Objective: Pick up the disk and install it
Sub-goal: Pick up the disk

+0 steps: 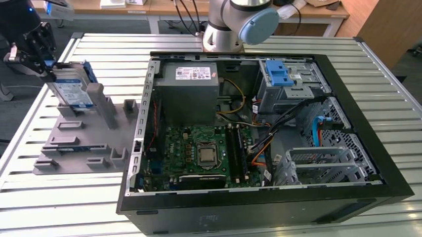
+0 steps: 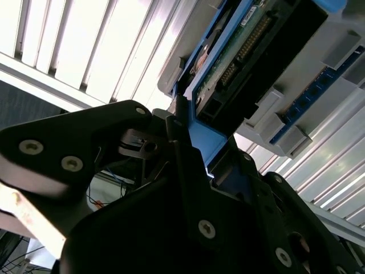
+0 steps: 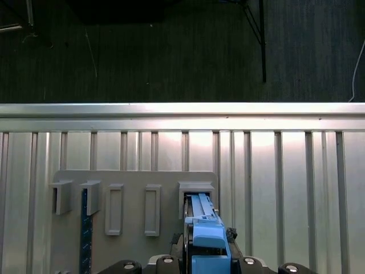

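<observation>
Noting the gripper (image 1: 51, 73) clamped on the disk (image 1: 71, 90) at its blue carrier edge, upright at the grey rack (image 1: 79, 148); we judge it rigid, dense and shock-sensitive.

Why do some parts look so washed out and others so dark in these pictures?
Exterior view: light glares off the metal table, while the case interior sits dimmer. Second wrist view: the gripper is backlit, nearly black against the bright table, holding the disk. First wrist view: a glare band runs along the table edge; the floor beyond is dark.
</observation>
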`<state>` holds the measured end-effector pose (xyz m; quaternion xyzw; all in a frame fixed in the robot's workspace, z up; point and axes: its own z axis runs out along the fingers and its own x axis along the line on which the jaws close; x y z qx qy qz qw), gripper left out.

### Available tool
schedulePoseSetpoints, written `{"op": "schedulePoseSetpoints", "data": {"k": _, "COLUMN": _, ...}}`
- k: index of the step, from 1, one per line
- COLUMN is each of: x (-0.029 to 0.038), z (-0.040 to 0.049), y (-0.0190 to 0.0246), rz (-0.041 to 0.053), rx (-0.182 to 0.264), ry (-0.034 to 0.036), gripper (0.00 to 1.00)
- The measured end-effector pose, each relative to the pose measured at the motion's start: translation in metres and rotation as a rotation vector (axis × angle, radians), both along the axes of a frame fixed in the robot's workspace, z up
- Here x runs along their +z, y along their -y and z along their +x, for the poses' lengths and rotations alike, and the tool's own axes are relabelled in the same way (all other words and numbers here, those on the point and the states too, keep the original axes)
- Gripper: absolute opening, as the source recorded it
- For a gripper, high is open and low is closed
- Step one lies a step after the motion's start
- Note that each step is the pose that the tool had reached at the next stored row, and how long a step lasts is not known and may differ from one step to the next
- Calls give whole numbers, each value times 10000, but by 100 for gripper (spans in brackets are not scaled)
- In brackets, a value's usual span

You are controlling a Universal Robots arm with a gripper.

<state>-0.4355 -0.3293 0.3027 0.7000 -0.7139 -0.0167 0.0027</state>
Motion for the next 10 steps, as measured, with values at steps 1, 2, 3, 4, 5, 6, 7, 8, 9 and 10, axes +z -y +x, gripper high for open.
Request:
{"op": "schedulePoseSetpoints", "data": {"k": 1, "x": 4, "z": 0, "y": 0, "rz": 0, "rx": 0, "ry": -1, "gripper": 37}}
{"op": "schedulePoseSetpoints", "data": {"k": 2, "x": 8, "z": 0, "y": 0, "rz": -1, "rx": 0, "ry": -1, "gripper": 37}}
{"op": "schedulePoseSetpoints", "data": {"k": 3, "x": 11, "z": 0, "y": 0, "rz": 0, "rx": 0, "ry": 0, "gripper": 37}}
{"op": "schedulePoseSetpoints", "data": {"k": 4, "x": 15, "z": 0, "y": 0, "rz": 0, "rx": 0, "ry": -1, "gripper": 37}}
{"op": "schedulePoseSetpoints", "data": {"k": 5, "x": 18, "z": 0, "y": 0, "rz": 0, "rx": 0, "ry": -1, "gripper": 37}}
{"op": "schedulePoseSetpoints", "data": {"k": 6, "x": 21, "z": 0, "y": 0, "rz": 0, "rx": 0, "ry": 0, "gripper": 37}}
{"op": "schedulePoseSetpoints", "data": {"k": 7, "x": 24, "z": 0, "y": 0, "rz": 0, "rx": 0, "ry": -1, "gripper": 37}}
{"op": "schedulePoseSetpoints", "data": {"k": 8, "x": 27, "z": 0, "y": 0, "rz": -1, "rx": 0, "ry": -1, "gripper": 37}}
{"op": "schedulePoseSetpoints", "data": {"k": 9, "x": 30, "z": 0, "y": 0, "rz": -1, "rx": 0, "ry": -1, "gripper": 37}}
{"op": "schedulePoseSetpoints", "data": {"k": 10, "x": 34, "z": 0, "y": 0, "rz": -1, "rx": 0, "ry": -1, "gripper": 37}}
